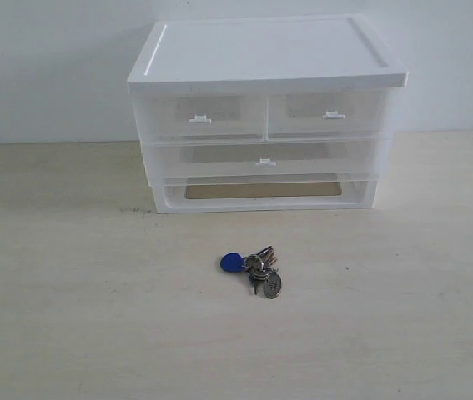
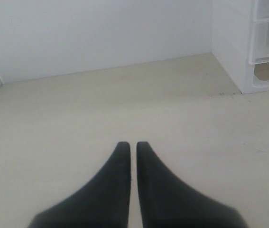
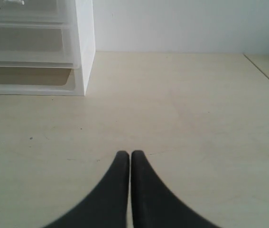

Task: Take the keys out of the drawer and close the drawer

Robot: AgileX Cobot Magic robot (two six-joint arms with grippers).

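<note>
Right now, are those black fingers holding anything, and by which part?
Nothing is held. The left fingers and right fingers are shut and empty; the keys lie loose on the table.

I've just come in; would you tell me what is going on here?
Nothing is being handled right now. The bunch of silver-grey keys with a blue oval fob lies on the pale table in front of the white drawer unit. The wide translucent plastic drawer looks pushed in. The black left claw and black right claw are shut on nothing, clear of the unit.
</note>
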